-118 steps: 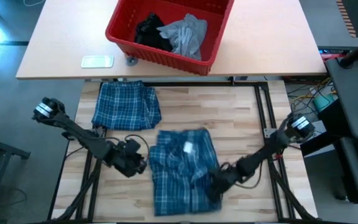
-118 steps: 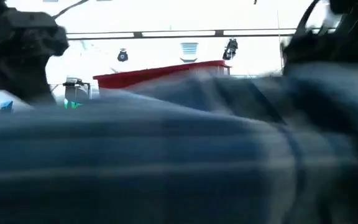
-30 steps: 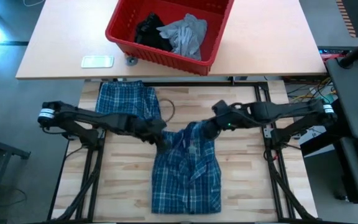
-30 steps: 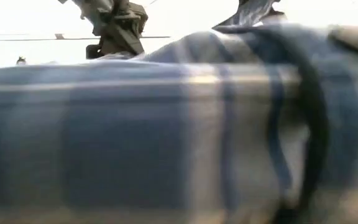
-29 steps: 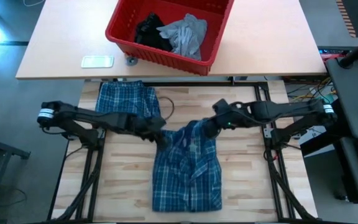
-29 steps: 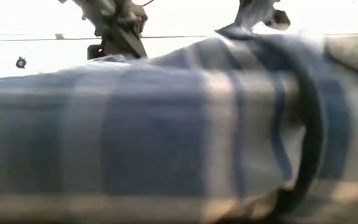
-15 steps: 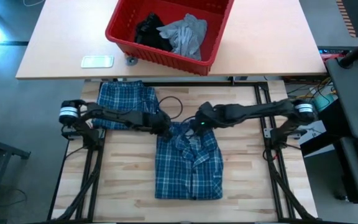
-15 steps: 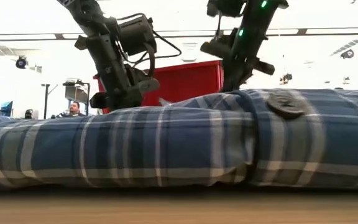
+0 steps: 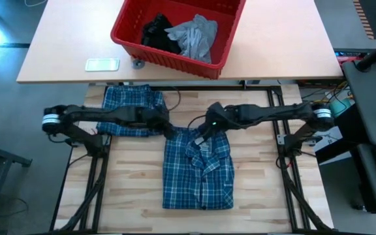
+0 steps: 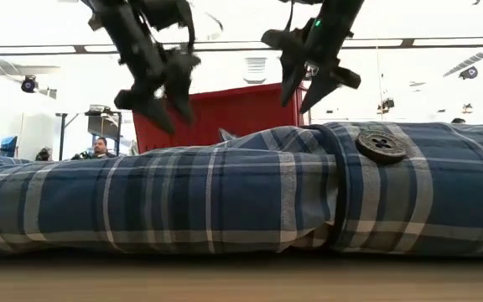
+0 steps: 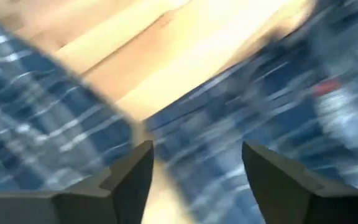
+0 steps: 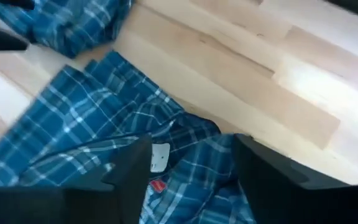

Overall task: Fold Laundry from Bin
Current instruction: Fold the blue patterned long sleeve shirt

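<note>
I have both grippers up over the collar end of the plaid shirt point(image 9: 198, 171). My left gripper point(image 9: 166, 128) hangs just above the shirt's top left corner; its fingers point(image 11: 128, 180) stand apart with nothing between them, only blurred plaid cloth and bare wood below. My right gripper point(image 9: 203, 130) hangs just above the collar, close beside the left one, fingers point(image 12: 132, 163) likewise spread and empty; through the gap I see the collar with its white label point(image 12: 159, 157) lying right under it. From the low camera both grippers sit clear of the cloth, tips pointing down, not touching it.

The shirt lies flat as a neat rectangle on the wooden table point(image 9: 253, 189), running from under the grippers toward the near edge, a button point(image 10: 381, 144) showing on its front. Just past my left gripper, on its outer side, a second folded plaid piece point(image 9: 133, 108) lies on the table. Farther out, beyond both grippers on the other tabletop, the red bin point(image 9: 175, 32) holds a grey garment point(image 9: 194, 36) and a black garment point(image 9: 158, 32).
</note>
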You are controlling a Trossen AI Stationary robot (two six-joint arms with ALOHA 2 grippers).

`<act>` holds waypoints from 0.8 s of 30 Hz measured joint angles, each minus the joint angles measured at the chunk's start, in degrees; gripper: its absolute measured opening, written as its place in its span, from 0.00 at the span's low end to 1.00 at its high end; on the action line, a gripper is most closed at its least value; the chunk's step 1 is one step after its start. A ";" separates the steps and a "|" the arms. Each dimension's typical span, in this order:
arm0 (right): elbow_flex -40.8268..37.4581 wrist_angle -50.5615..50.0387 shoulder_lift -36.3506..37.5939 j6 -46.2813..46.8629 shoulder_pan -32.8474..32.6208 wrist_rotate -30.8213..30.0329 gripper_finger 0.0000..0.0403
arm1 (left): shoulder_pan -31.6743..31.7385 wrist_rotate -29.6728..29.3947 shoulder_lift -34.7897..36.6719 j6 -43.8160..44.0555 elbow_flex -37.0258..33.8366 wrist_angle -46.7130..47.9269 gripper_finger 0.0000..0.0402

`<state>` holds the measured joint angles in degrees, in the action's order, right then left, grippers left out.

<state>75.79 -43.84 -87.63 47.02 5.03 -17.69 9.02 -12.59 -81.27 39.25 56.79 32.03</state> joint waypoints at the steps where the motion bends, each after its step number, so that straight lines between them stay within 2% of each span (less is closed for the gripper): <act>1: -0.14 -0.45 0.98 0.57 -0.01 -0.01 0.56 | -0.66 0.03 1.26 1.79 -0.02 -1.69 0.59; 6: -0.68 -6.70 3.62 3.56 0.01 1.62 0.62 | -2.28 1.98 0.87 7.51 -0.47 -11.98 0.62; 9: -1.29 -10.74 4.16 4.48 -0.23 4.24 0.61 | -2.28 5.05 -2.93 8.92 -0.21 -17.70 0.62; 15: -3.10 -14.71 4.88 6.49 -1.95 4.66 0.60 | -2.57 11.79 -13.60 6.83 6.34 -18.71 0.62; 21: -5.77 -15.05 5.76 9.42 -3.95 4.65 0.60 | -2.29 11.57 -23.84 2.18 18.68 -9.47 0.62; 24: -6.96 -15.52 5.88 10.19 -5.04 4.65 0.61 | -1.86 12.59 -28.87 -0.66 24.93 -2.10 0.55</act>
<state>68.83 -59.36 -81.76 57.21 -0.01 -13.05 7.16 0.00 -110.14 38.59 81.72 29.93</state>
